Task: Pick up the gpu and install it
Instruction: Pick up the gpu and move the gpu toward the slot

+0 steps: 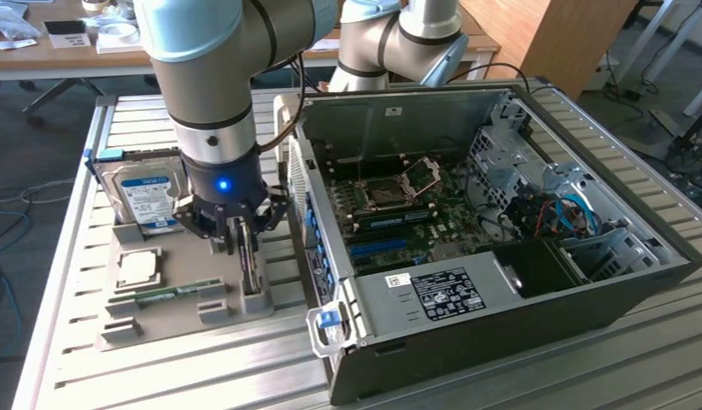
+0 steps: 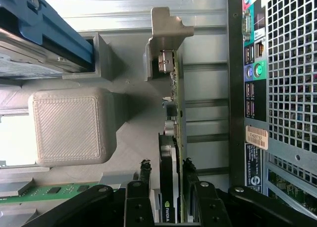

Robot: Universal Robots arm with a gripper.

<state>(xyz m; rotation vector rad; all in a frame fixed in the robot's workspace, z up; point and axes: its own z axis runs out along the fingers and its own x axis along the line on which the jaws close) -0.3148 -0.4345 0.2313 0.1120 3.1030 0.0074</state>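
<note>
The gpu (image 1: 252,272) stands on its edge in a slot of the grey holder tray (image 1: 157,329), next to the open computer case (image 1: 476,213). My gripper (image 1: 242,235) is lowered straight over it. In the wrist view the gpu (image 2: 176,103) runs edge-on away from me, with its grey metal bracket (image 2: 166,33) at the far end. My gripper (image 2: 167,168) straddles the card. One black finger (image 2: 144,173) stands a little off the dark face, and the other finger (image 2: 190,171) lies close against the green board. The jaws are not clamped on the card.
The tray also holds a blue-labelled hard drive (image 1: 146,192), a processor (image 1: 138,266) and a green memory stick (image 1: 157,295). The case's rear panel (image 2: 292,88) is right beside the card. Blue slots (image 1: 380,248) show on the motherboard inside. A slatted metal table (image 1: 624,359) carries everything.
</note>
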